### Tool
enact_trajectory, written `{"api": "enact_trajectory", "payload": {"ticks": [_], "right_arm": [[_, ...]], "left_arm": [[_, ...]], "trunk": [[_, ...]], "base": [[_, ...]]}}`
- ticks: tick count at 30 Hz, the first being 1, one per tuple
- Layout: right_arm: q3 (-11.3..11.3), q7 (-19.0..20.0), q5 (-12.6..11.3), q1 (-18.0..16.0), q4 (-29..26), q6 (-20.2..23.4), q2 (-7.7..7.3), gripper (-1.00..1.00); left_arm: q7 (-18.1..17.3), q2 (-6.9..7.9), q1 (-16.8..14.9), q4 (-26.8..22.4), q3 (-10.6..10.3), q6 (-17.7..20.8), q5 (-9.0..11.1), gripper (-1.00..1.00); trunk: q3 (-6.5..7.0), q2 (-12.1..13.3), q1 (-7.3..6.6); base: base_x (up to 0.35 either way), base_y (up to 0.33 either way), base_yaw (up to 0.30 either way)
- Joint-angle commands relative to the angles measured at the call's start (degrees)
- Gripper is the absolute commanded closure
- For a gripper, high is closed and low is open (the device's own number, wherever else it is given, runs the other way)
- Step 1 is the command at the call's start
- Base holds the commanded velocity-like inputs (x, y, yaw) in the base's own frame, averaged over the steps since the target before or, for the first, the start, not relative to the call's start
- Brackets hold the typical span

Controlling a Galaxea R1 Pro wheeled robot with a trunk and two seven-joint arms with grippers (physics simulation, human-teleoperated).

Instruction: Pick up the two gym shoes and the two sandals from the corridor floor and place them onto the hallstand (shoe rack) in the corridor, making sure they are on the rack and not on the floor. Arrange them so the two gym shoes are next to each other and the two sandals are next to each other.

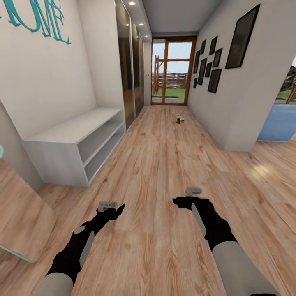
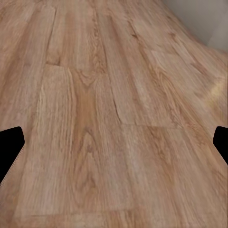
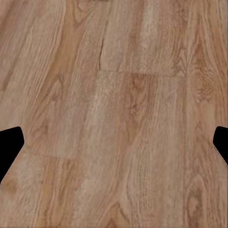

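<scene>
Floor (image 1: 164, 172): light wood planks running down the corridor, grain and knots all over; both wrist views look straight at it (image 2: 109, 118) (image 3: 118, 118).
Rack (image 1: 78, 137): pale grey-white unit against the left wall, wide low top with two open shelves under it, nothing on them that I can see.
Shoe (image 1: 179, 119): a small cluster of things, a whitish one and a dark brown one, lying on the floor way down the corridor, near the glass door. The whitish one has a bit of green and red, so probably a gym shoe, but honestly too tiny to be sure. Well apart from the rack.
Left gripper (image 1: 119, 209): hanging low over the floor at near left, holding nothing. In its wrist view the two dark fingertips (image 2: 10, 145) sit at opposite edges, so spread wide.
Right gripper (image 1: 177, 201): same deal at near right, over bare planks, nothing between the fingers (image 3: 9, 147), spread wide too.
Walls: teal lettering (image 1: 39, 18) up on the left, dark picture frames (image 1: 242, 39) along the right.
Door (image 1: 170, 72): wood-framed glass at the far end, garden outside.
</scene>
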Motion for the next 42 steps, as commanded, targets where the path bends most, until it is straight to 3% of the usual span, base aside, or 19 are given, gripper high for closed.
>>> {"api": "enact_trajectory", "payload": {"ticks": [1, 42], "right_arm": [[-0.01, 0.1, -0.11, -0.02, -0.07, 0.28, 0.0, -1.0], [-0.01, 0.1, -0.11, -0.02, -0.07, 0.28, -0.01, -1.0]], "left_arm": [[-0.46, -0.07, -0.03, -0.04, 0.29, 0.32, 0.15, -1.0], [-0.5, -0.07, -0.03, 0.05, 0.29, 0.32, 0.15, -1.0]], "trunk": [[-0.06, -0.02, 0.02], [0.92, -0.02, 0.02]], "base": [[0.348, 0.0, 0.0], [0.348, 0.0, 0.0]]}}
